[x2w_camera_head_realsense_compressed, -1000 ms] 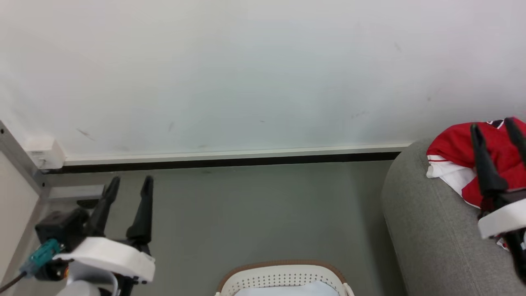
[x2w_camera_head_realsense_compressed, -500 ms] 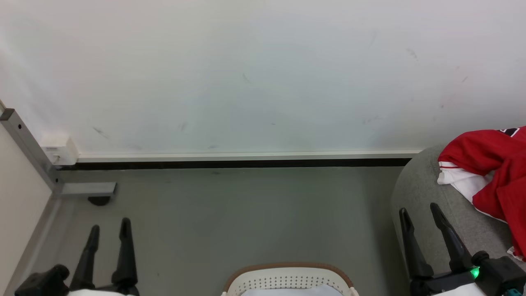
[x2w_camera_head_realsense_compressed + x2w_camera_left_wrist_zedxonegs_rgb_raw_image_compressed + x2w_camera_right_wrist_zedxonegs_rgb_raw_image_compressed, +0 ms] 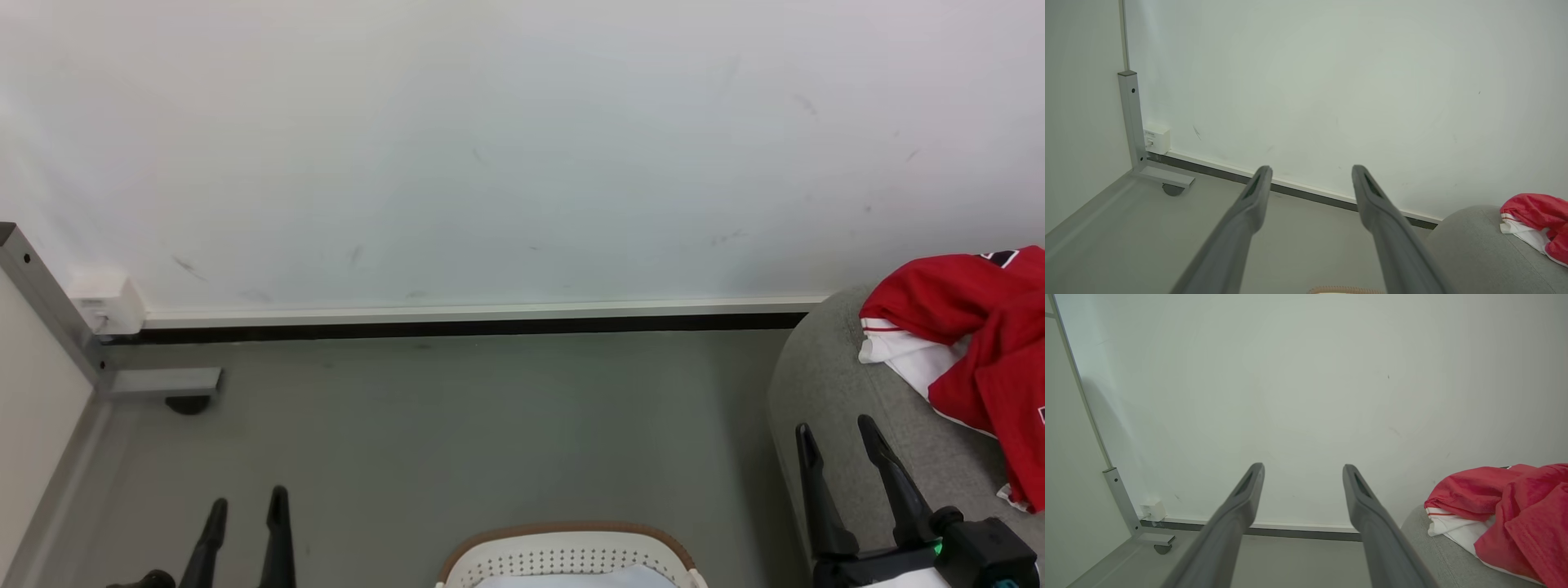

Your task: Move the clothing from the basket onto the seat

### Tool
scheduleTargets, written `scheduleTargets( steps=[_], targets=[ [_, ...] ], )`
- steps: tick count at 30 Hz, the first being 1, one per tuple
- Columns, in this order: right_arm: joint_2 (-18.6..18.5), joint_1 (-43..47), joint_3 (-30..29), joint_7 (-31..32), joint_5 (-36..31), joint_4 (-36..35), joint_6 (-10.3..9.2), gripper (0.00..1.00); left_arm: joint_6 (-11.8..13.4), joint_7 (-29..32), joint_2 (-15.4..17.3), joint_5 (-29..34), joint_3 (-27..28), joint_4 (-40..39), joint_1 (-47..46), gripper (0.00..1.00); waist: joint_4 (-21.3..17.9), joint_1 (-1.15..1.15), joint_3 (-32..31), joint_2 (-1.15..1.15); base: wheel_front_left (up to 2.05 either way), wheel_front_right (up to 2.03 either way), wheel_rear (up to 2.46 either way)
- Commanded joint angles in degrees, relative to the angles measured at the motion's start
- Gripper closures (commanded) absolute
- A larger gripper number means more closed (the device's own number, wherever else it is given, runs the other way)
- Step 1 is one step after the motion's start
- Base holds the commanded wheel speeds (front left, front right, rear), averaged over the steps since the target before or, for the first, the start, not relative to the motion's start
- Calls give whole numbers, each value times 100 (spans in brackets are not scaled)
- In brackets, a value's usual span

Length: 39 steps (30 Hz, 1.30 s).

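Both tools have dropped back since a second ago. At five o'clock in the head view is the right tool (image 3: 834, 426), now off the clothing (image 3: 971, 327); the left tool (image 3: 249, 498) is at seven. Each is spread wide and holds nothing. Red clothing lies on the seat (image 3: 824, 384) at three o'clock. At six, the basket (image 3: 563, 558) holds something pale I cannot identify. Best to look down into it before reaching again, keeping clear of the seat's edge.
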Motion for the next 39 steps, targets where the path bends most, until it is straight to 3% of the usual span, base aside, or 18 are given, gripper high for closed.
scheduleTargets(
  steps=[1, 15, 28, 29, 33, 39],
  targets=[
    [18, -80, -9, -45, -36, 30, -14, 0, -42, -7, -23, 69, 51, 33, -5, 0, -7, 0, 2, 0, 0, 0, 0],
    [40, -197, 129, -49, 59, 155, -14, 0, -444, -6, -273, 317, 334, 247, -112, 0, -60, 0, 45, 0, 0, 0, 0],
    [43, -252, 179, -73, 114, 211, -14, 0, -542, -6, -351, 391, 398, 360, -142, 0, -86, 0, 45, 0, 0, 0, 0],
    [35, -180, 188, -44, 96, 195, 0, 100, -528, 3, -360, 383, 381, 348, -118, 100, -86, 0, 45, 0, 0, 0, 0],
    [33, -10, 211, -32, 155, 363, 0, 100, -524, 29, -424, 329, 351, 546, -36, 100, -86, 1, 46, 0, 0, 0, 0],
    [-13, -42, 138, 98, 838, 381, -1, 100, -553, 223, -448, -247, 429, 599, -155, 100, -73, 1, 55, 0, 0, 0, 0]
  ],
)
